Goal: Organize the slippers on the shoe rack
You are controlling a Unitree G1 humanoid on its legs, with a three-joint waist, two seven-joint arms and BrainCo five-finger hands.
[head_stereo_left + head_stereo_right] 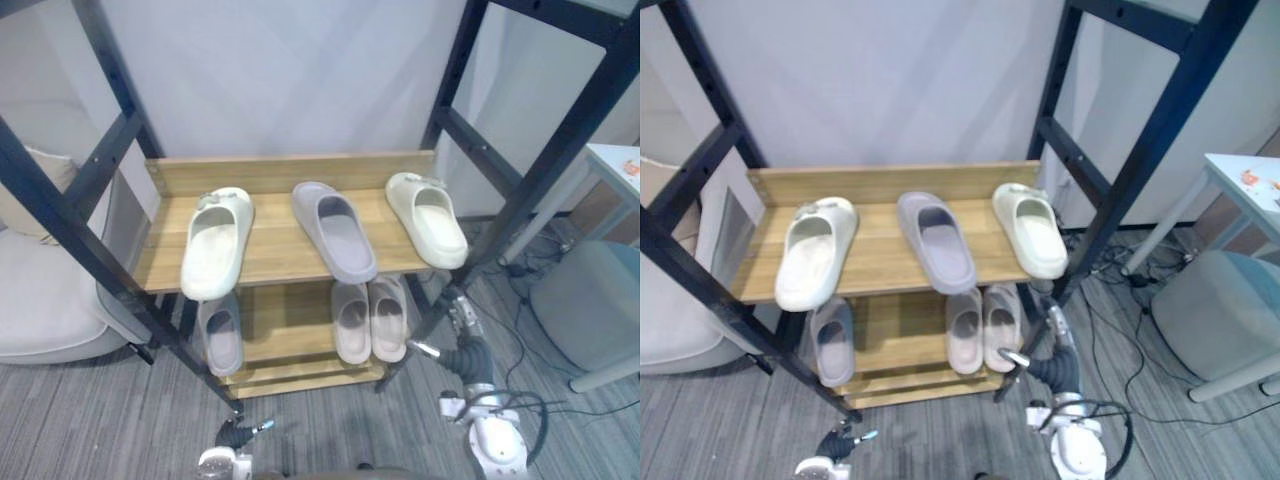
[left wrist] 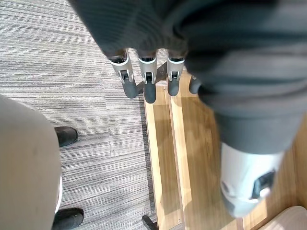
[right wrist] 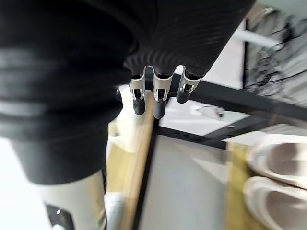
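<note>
Both hands are empty, fingers straight: left hand (image 1: 235, 437) at seven o'clock, right hand (image 1: 465, 350) at five, where rising could knock the overhanging cream slipper (image 1: 428, 218) down.

On the rack's (image 1: 290, 172) top shelf (image 1: 275, 250) lie a left slipper (image 1: 216, 243), middle slipper (image 1: 334, 232) and right slipper (image 1: 428, 219), apart. On the lower shelf (image 1: 275, 325) a lone slipper (image 1: 220, 335) lies left, a pair (image 1: 351, 325) right. A seat (image 1: 45, 290) stands left of the rack, a stool (image 1: 585, 300) right.
</note>
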